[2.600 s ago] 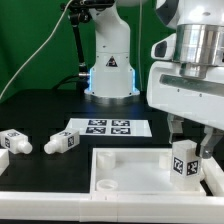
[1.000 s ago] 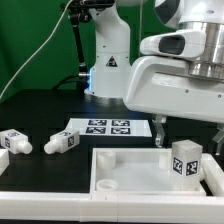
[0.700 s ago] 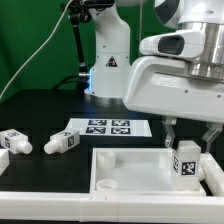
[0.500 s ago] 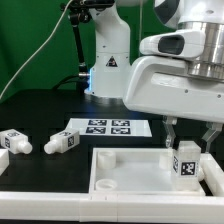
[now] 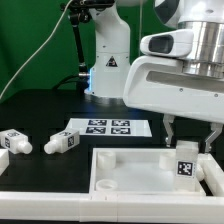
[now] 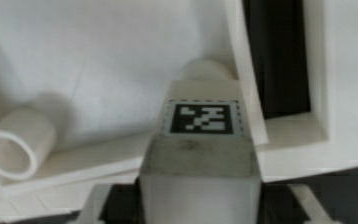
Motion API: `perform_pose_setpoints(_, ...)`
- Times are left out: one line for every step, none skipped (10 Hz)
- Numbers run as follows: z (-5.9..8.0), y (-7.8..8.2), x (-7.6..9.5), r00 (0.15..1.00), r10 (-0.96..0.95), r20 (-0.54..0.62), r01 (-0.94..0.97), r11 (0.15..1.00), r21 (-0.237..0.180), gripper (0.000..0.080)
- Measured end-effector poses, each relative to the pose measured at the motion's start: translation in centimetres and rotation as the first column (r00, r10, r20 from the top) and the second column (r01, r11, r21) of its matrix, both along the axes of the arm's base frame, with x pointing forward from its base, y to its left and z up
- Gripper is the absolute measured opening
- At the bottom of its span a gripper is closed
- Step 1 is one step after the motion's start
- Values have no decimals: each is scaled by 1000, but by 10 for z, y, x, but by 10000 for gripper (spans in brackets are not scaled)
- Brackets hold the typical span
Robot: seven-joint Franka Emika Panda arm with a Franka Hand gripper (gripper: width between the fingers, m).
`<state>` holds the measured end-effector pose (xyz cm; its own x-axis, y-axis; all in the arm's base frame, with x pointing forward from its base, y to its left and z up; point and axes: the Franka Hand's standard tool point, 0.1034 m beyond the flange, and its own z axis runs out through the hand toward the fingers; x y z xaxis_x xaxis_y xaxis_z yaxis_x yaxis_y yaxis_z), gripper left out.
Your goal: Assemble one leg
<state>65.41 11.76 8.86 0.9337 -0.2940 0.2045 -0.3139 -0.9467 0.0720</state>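
A leg (image 5: 186, 163), a small white block with a black-and-white tag, stands upright in the near corner of the white square panel (image 5: 140, 172) at the exterior view's right. My gripper (image 5: 189, 147) comes down over it from above and is open around it, one finger on each side. In the wrist view the same leg (image 6: 199, 140) fills the middle, its tag facing the camera, with the gripper (image 6: 201, 205) open around its near end. The fingers (image 6: 115, 200) show only as thin edges beside the leg.
Two more loose legs (image 5: 14, 141) (image 5: 62, 143) lie on the black table at the exterior view's left. The marker board (image 5: 100, 127) lies behind the panel, before the robot base (image 5: 108, 65). A round raised socket (image 6: 19, 148) sits on the panel beside the leg.
The jaws stood open around the leg a second ago and still do. The leg still sits at the same height in the panel's corner.
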Motion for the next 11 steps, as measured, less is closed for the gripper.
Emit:
perform_pose_setpoints(0,-3,0,996,-91,12,91,996,14,284)
perform_pose_setpoints(0,-6,0,981,-194,24,194,981,30,284)
perform_pose_setpoints(1,-10,0,959,-283,34,281,959,40,284)
perform_pose_setpoints(1,-14,-1,938,-344,42,342,939,41,286)
perform_pose_setpoints(1,-21,-3,911,-410,39,409,912,32,288)
perform_pose_setpoints(2,-27,-5,889,-457,37,457,889,24,288)
perform_pose_setpoints(2,-30,-5,889,-456,36,456,890,18,288)
perform_pose_setpoints(1,-29,-6,888,-458,35,457,889,19,348)
perform_pose_setpoints(1,-29,-6,889,-458,35,457,889,19,537)
perform_pose_setpoints(1,-29,-6,888,-458,35,457,889,19,537)
perform_pose_setpoints(1,-29,-6,888,-458,34,457,889,19,618)
